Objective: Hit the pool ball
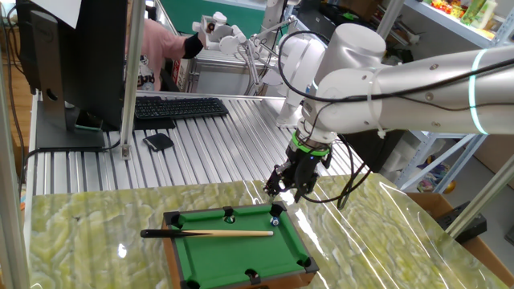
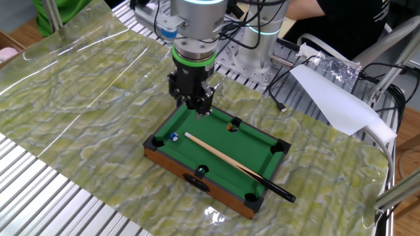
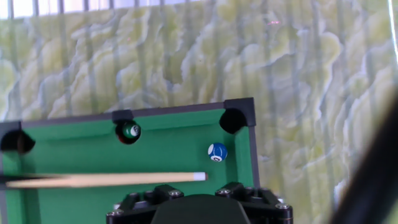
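Note:
The pool ball [image 3: 217, 152], blue and white, lies on the green felt near a corner pocket; it also shows in the other fixed view [image 2: 174, 137]. A thin tan cue stick [image 2: 230, 160] with a black end lies loose across the miniature pool table [image 2: 164, 157], its pale tip a short way from the ball. My gripper [image 2: 197, 105] hovers well above the table's end next to the ball, empty, its fingers apparently apart. In the hand view only its black body [image 3: 199, 208] shows.
A second, green ball [image 3: 130, 130] sits at a side pocket. The pool table stands on a green marbled mat [image 2: 85, 92]. A keyboard [image 1: 178, 107], a monitor [image 1: 72, 56] and a person are behind the table; cables and white paper [image 2: 335, 98] lie at the side.

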Controlling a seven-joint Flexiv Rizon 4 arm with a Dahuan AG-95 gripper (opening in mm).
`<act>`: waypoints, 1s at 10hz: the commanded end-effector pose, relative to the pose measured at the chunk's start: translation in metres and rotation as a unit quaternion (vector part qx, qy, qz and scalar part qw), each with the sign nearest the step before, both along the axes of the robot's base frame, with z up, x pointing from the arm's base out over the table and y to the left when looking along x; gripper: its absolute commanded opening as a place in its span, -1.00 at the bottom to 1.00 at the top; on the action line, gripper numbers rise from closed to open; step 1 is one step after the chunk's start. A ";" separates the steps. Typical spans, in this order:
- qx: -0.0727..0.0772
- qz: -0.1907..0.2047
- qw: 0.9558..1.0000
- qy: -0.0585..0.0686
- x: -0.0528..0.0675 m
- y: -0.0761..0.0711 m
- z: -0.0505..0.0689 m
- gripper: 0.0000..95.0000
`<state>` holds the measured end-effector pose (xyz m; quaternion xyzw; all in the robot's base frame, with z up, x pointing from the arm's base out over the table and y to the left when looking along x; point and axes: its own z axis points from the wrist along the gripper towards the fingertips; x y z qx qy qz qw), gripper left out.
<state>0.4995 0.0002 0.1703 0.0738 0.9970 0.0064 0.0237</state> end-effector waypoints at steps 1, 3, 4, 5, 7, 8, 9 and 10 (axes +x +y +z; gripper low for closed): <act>0.004 -0.067 0.998 -0.004 0.000 0.000 0.000 -1.00; 0.006 -0.105 0.994 -0.003 0.000 0.001 0.000 -1.00; 0.006 -0.109 0.994 -0.003 -0.001 0.001 -0.001 -1.00; 0.006 -0.113 0.994 -0.003 -0.001 0.001 -0.001 -1.00; 0.005 -0.093 0.996 -0.004 -0.002 0.003 0.000 -1.00; 0.003 -0.082 0.997 -0.004 -0.003 0.004 0.001 -1.00; 0.003 -0.091 0.996 -0.004 -0.003 0.007 0.002 -1.00; 0.003 -0.107 0.994 -0.004 -0.004 0.010 0.004 -1.00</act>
